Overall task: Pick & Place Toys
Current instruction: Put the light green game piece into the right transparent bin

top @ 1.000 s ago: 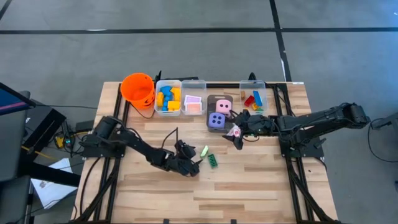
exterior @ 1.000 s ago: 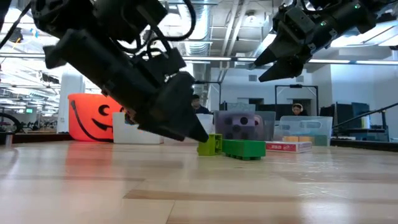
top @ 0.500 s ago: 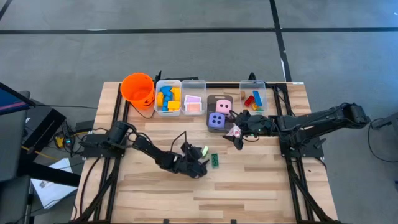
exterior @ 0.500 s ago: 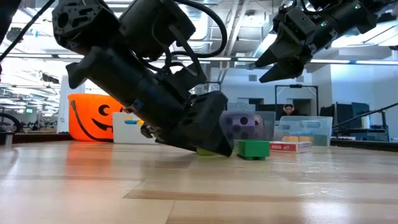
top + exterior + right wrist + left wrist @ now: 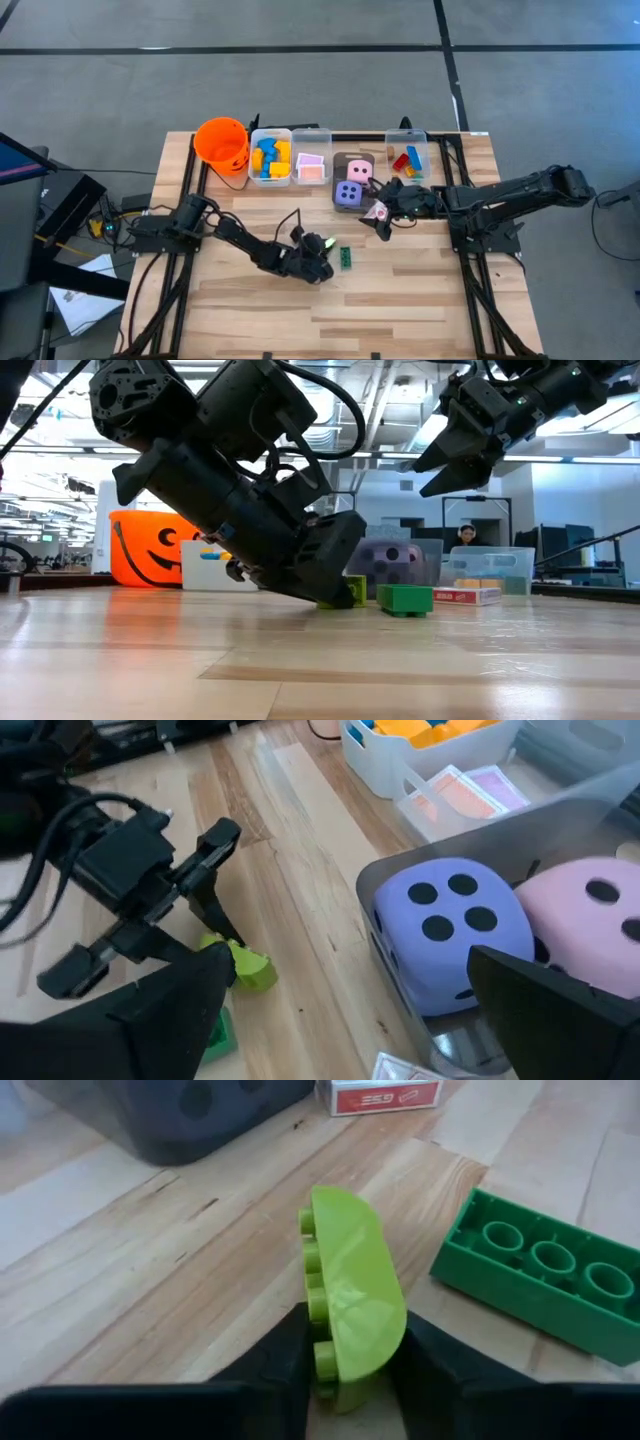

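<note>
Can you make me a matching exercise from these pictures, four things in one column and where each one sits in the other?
Things:
1. lime-green rounded plastic block
2. dark green rectangular plastic brick
3. purple soft die with dark dots
4. orange plastic bucket

Places:
A. in a clear bin next to the pink soft die
B. at the table's far left corner, beside the bin of blue and yellow blocks
C. between the jaws of the left gripper
D. lying free on the wooden table, beside the lime block

Pairs: 1-C, 2-D, 3-A, 4-B
</note>
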Robot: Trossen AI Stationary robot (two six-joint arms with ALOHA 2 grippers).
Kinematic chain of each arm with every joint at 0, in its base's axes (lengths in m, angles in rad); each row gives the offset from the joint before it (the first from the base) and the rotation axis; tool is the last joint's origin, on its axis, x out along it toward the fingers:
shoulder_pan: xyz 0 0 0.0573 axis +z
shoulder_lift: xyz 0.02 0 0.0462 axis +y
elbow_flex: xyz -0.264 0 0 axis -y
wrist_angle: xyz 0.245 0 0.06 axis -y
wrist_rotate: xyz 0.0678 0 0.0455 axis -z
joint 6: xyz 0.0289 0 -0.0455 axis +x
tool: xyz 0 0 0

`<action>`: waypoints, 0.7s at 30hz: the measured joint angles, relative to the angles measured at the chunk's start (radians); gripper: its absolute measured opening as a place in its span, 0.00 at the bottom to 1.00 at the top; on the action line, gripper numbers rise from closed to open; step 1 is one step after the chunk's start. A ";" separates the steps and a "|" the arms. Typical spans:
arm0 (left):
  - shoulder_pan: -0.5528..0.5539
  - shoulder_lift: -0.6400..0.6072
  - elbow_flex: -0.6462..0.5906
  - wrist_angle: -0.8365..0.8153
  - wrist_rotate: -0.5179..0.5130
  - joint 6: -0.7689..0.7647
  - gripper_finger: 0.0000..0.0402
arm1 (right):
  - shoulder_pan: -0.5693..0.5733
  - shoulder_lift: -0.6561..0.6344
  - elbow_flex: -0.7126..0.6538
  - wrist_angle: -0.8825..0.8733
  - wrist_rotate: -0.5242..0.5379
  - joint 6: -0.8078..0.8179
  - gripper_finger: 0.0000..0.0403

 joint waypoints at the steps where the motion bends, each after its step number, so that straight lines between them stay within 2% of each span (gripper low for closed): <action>1: 0.000 -0.004 -0.001 -0.002 0.005 0.000 0.23 | 0.000 0.000 0.000 0.000 0.000 0.023 0.99; 6: 0.008 -0.068 -0.005 -0.026 0.095 0.015 0.22 | 0.000 0.000 0.000 -0.002 0.000 0.053 0.99; 15: 0.057 -0.298 -0.019 -0.078 0.357 0.019 0.22 | 0.012 0.000 0.000 0.062 0.002 -0.092 0.99; 21: 0.079 -0.430 -0.020 -0.174 0.432 0.022 0.22 | 0.092 0.000 0.000 0.175 0.003 -0.222 0.99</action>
